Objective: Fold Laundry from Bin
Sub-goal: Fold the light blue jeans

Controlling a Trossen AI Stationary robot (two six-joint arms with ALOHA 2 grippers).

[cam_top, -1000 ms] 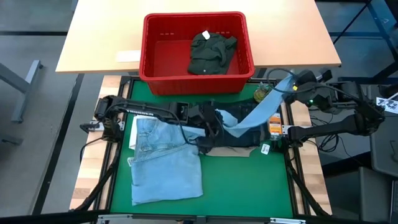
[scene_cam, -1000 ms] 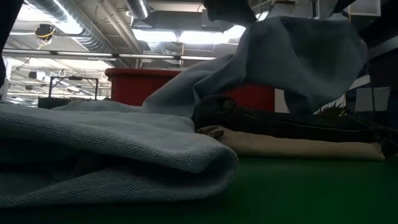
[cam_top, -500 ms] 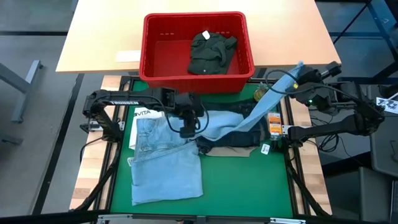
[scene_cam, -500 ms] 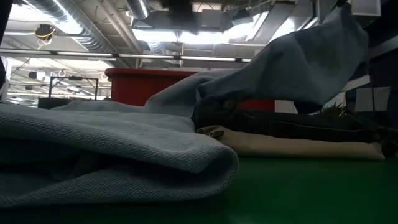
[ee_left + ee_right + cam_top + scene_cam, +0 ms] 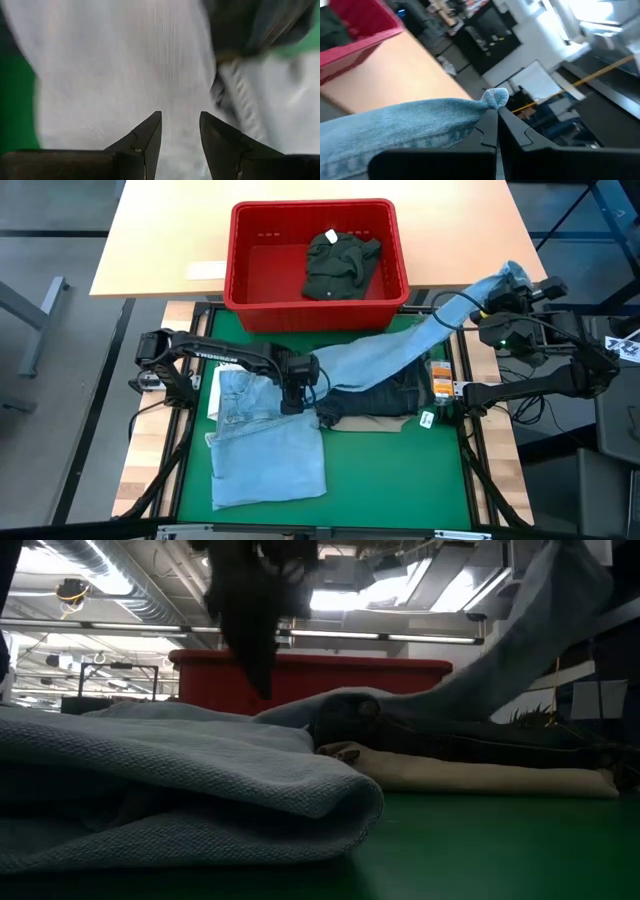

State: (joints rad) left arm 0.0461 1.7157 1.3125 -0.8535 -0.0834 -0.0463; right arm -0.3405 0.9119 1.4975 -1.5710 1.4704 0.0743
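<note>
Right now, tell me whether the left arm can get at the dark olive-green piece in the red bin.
Probably yes. The left pincer hangs open over the light blue jeans, holding nothing. The dark olive-green piece lies uncovered in the open-topped red bin just beyond.

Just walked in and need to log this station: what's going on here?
The robot is folding laundry. The right gripper is shut on a leg end of the light blue jeans, stretching it out past the green mat's right edge. The left gripper hangs open over the jeans' body, holding nothing. Dark jeans and beige trousers lie stacked under the stretched leg. One dark olive-green piece remains in the red bin.
</note>
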